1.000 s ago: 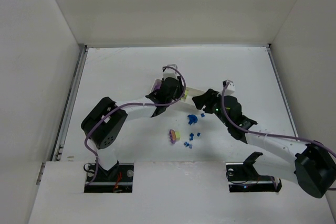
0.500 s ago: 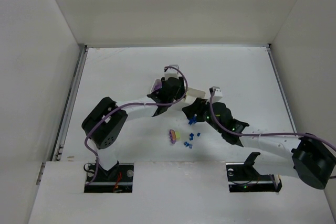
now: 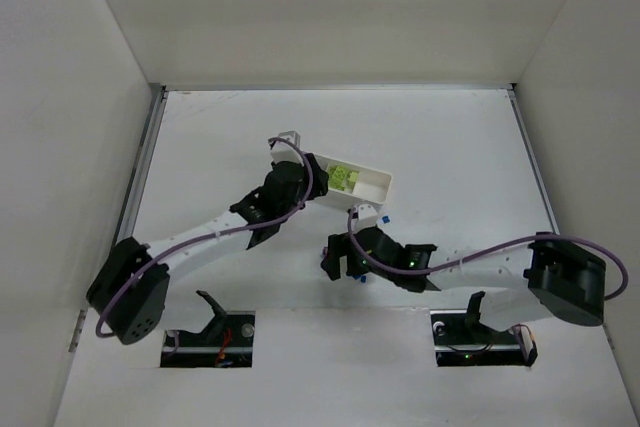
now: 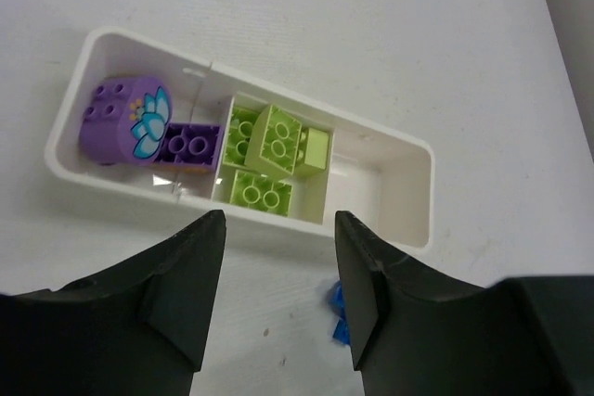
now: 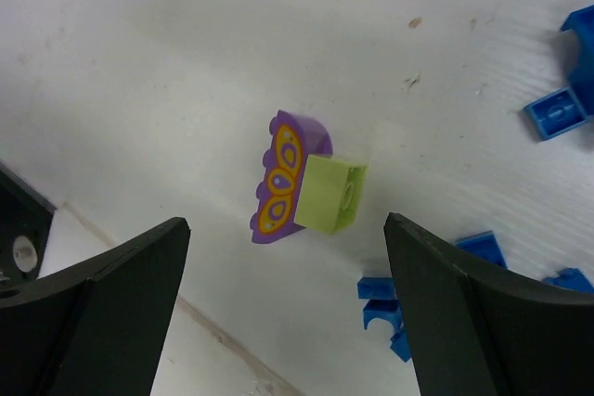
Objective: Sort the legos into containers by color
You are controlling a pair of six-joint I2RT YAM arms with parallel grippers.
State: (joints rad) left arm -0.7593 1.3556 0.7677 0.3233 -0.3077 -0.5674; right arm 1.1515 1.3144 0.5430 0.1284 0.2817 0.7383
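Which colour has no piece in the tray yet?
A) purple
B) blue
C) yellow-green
B: the white tray holds only purple bricks and yellow-green bricks, while the blue pieces lie out on the table.

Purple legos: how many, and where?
3. Two share the tray's end compartment: a flower-printed piece and a darker brick. An orange-patterned piece lies on the table beside a yellow-green brick; more could be hidden.
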